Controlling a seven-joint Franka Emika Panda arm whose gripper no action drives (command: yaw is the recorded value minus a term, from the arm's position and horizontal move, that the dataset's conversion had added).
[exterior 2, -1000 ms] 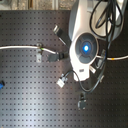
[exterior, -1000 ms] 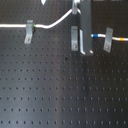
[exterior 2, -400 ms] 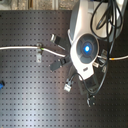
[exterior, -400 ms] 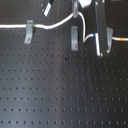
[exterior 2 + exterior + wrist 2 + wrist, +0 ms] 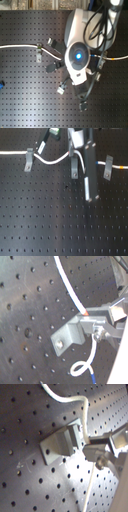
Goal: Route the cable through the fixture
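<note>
three grey clips stand in a row on the black perforated board (image 5: 50,223), and the middle clip (image 5: 74,166) serves as the landmark. closest to the wrist cameras, this fixture (image 5: 60,441) fills both wrist views as a bent metal bracket bolted to the board, with the gripper's fingertip (image 5: 102,318) pressed right beside its upper edge. the gripper (image 5: 80,159) sits directly over the middle clip in the first exterior view; whether its jaws are pinched on the cord or merely close to it cannot be told, since the fingers blur together with the clip. the white cable (image 5: 70,288) runs diagonally down to the clip's top in the second wrist view, meeting it where the fingertip is, and a thinner loop of it trails away on the clip's other side. further out, in the first exterior view, the cable (image 5: 50,161) sags from the left clip (image 5: 29,159) across to the middle clip, so its long axis lies roughly along the row of clips. beyond the middle clip, the right clip (image 5: 107,168) carries a short stretch of cord with a yellow band. judging from this, the cord must drop straight down into the slot just beneath the fingers.
</note>
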